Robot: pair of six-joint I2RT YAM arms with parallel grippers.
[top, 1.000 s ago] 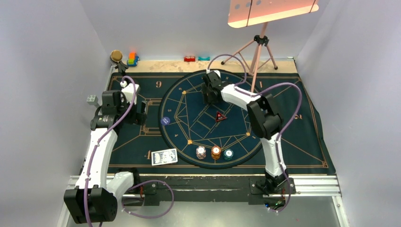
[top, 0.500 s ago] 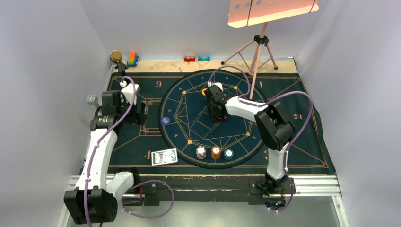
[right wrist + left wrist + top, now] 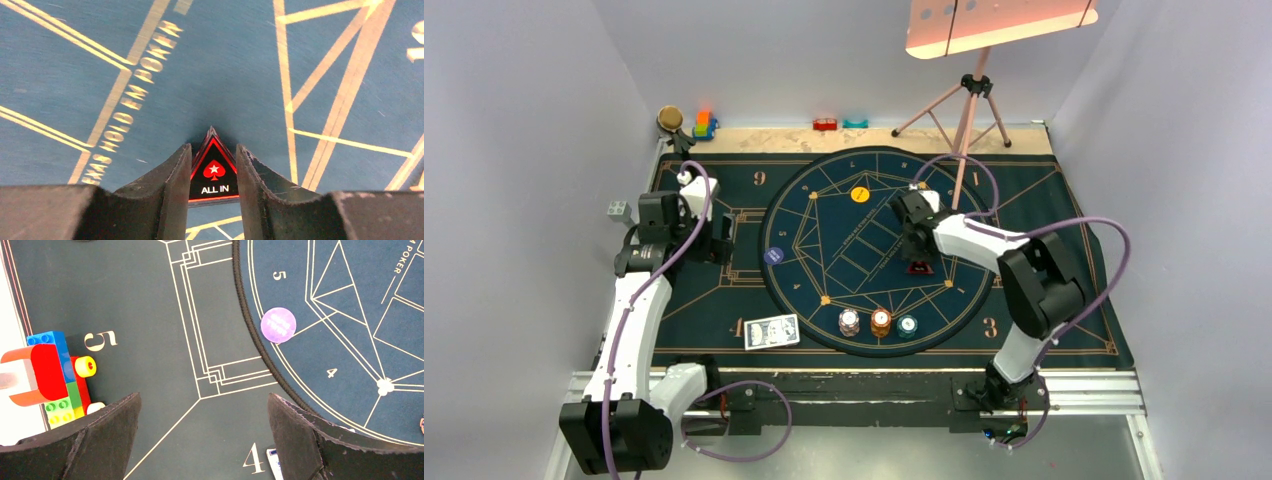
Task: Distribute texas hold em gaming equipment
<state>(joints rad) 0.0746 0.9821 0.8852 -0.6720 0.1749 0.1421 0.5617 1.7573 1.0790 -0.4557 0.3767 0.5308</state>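
My right gripper (image 3: 917, 262) is shut on the red triangular "ALL IN" token (image 3: 214, 170), held low over the round mat, right of its centre. The token (image 3: 918, 268) peeks out under the fingers in the top view. White (image 3: 849, 322), orange (image 3: 881, 321) and teal (image 3: 907, 325) chip stacks stand at the round mat's near edge. A blue chip (image 3: 772, 255) lies at its left rim and also shows in the left wrist view (image 3: 278, 325). A yellow-orange chip (image 3: 860, 194) lies at the far side. A stack of banknotes lies near left. My left gripper (image 3: 722, 238) is open and empty above the mat (image 3: 202, 440).
Colourful toy blocks (image 3: 704, 125) stand at the far left corner, also in the left wrist view (image 3: 55, 372). Red (image 3: 825, 124) and teal (image 3: 855, 123) blocks lie along the back edge. A tripod (image 3: 969, 100) stands back right. A grey block (image 3: 617, 210) lies off the mat's left edge.
My right gripper came from the far centre down onto the red token, shut on it and carried it right and nearer. The yellow-orange chip it covered now shows. The left arm has not moved.
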